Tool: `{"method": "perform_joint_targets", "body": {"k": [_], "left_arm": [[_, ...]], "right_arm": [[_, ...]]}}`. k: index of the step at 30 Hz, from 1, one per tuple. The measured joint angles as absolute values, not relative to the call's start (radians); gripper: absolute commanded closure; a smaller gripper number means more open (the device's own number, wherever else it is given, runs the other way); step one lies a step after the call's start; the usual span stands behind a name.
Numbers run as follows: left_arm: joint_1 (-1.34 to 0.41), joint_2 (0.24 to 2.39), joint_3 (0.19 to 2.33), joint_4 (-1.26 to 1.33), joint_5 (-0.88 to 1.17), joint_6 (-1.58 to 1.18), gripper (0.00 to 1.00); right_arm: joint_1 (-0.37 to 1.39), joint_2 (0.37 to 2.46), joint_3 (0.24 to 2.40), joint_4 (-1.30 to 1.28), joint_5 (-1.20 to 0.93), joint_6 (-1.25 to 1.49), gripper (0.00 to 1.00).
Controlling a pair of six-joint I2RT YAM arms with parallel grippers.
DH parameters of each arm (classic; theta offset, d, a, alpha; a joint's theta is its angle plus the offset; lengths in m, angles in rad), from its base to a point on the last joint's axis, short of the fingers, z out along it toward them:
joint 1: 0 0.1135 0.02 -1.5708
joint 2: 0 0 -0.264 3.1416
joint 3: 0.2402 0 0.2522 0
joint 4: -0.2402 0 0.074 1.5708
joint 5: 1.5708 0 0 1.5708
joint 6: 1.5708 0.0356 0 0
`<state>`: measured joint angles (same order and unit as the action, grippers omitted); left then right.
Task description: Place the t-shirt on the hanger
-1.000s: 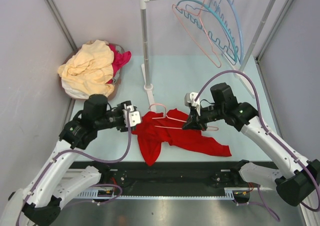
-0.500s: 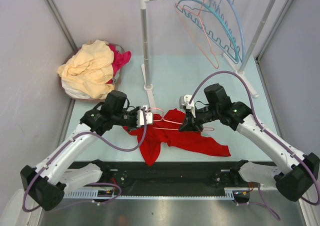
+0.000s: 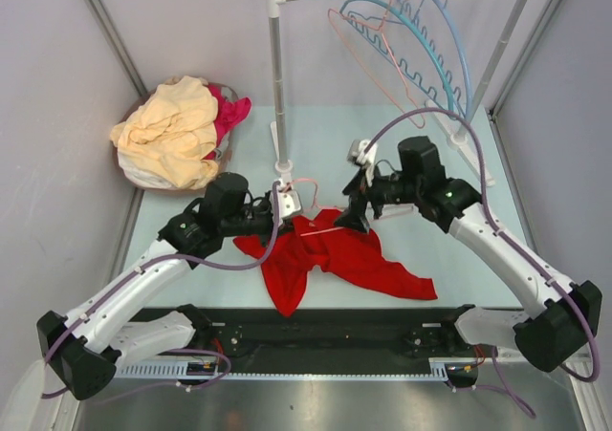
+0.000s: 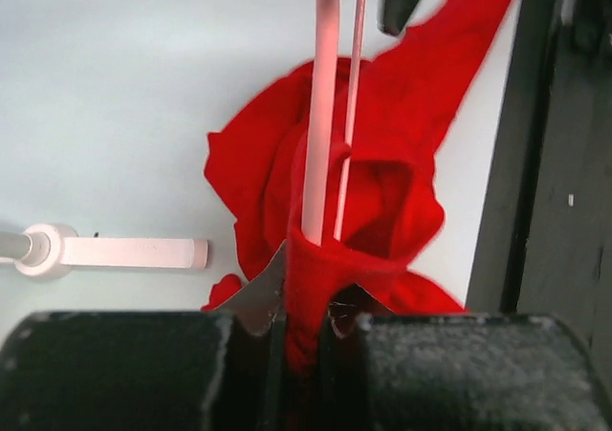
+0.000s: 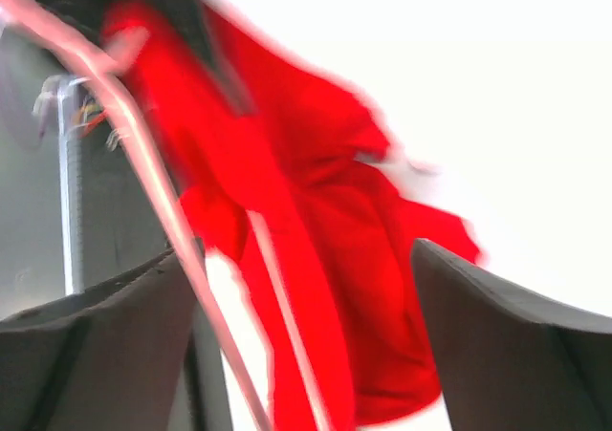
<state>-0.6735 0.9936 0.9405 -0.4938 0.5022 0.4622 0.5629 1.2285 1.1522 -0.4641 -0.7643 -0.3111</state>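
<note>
The red t-shirt [image 3: 330,259] lies crumpled on the table between my two arms, one sleeve trailing to the right. The salmon-pink hanger [image 3: 322,223] rests across its top edge with the hook toward the rack. My left gripper [image 3: 292,208] is shut on a bunched fold of the t-shirt [image 4: 382,192], and the hanger [image 4: 321,116] runs from that fold away from the jaws [image 4: 304,321]. My right gripper [image 3: 350,218] hovers open over the hanger. In the right wrist view, the gripper [image 5: 301,259] has the t-shirt [image 5: 335,259] and the hanger's rod [image 5: 143,154] below its spread fingers, blurred.
A basket [image 3: 222,159] at the back left holds a pale yellow garment [image 3: 172,125] and a magenta one [image 3: 229,111]. The rack's pole [image 3: 277,87] and its foot [image 4: 105,252] stand just behind the shirt. Blue hangers [image 3: 430,63] and a second salmon hanger [image 3: 368,68] hang on the rail.
My left arm swung right to the shirt's top edge and shut on its cloth. My right gripper, shut at the hanger before, has opened and drawn back a little.
</note>
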Motion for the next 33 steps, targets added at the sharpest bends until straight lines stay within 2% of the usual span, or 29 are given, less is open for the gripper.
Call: {"method": "perform_joint_targets", "body": {"k": [5,7,13,17,20,24,27,30,33], "left_arm": [[-0.635,0.987,0.905,-0.367,0.427,0.291,1.0],[-0.636,0.987,0.9,-0.337,0.406,0.246,1.0],[-0.64,0.987,0.899,-0.349,0.375,0.19,1.0],[-0.64,0.996,0.896,-0.394,0.342,0.16,1.0],[-0.64,1.004,0.896,-0.409,0.332,0.146,1.0],[-0.641,1.003,0.896,-0.374,0.337,0.14,1.0],[-0.641,1.0,0.896,-0.345,0.329,0.139,1.0],[-0.628,0.985,0.896,-0.334,0.277,0.122,1.0],[-0.615,0.977,0.896,-0.32,0.221,0.095,1.0]], "right_arm": [[0.425,1.151,1.138,-0.422,-0.617,-0.145,0.03],[0.423,1.104,1.126,-0.425,-0.56,-0.105,0.05],[0.566,0.996,1.054,-0.428,-0.303,0.023,0.07],[0.71,1.046,1.038,-0.4,-0.064,0.101,0.04],[0.724,1.079,1.037,-0.374,0.02,0.102,0.03],[0.631,1.065,1.049,-0.358,-0.059,0.045,0.0],[0.487,1.034,1.068,-0.37,-0.187,-0.008,0.0],[0.299,1.004,1.101,-0.397,-0.237,-0.032,0.0],[0.189,0.99,1.143,-0.429,-0.282,-0.036,0.01]]}}
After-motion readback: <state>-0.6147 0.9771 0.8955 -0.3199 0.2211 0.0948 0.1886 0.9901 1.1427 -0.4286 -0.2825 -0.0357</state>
